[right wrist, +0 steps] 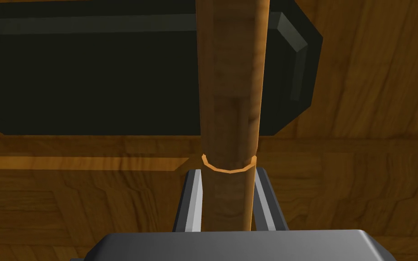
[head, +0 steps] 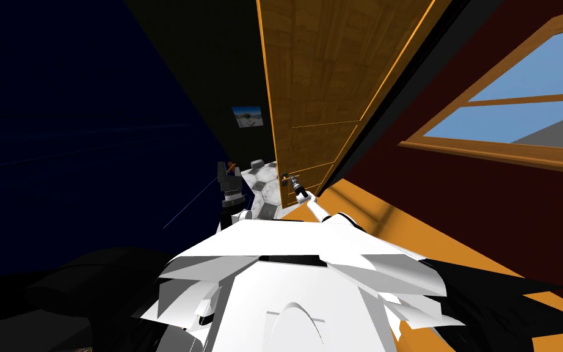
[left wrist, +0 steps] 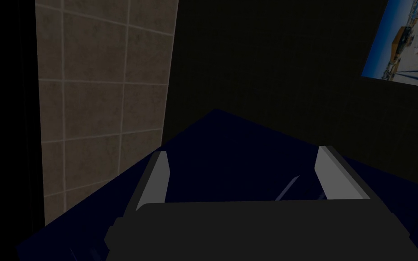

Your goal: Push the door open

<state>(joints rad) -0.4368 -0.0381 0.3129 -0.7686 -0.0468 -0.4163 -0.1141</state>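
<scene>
Two blades of my right end effector pinch the door's round wooden handle. The door stands close ahead. It looks rigid and probably heavy, so I'd push steadily there. My left end effector is spread, idle.

The left gripper held its two thin, light grey fingers wide apart before a flat dark blue surface. Beyond that surface rose a beige tiled wall and a blue-toned rectangular picture.
</scene>
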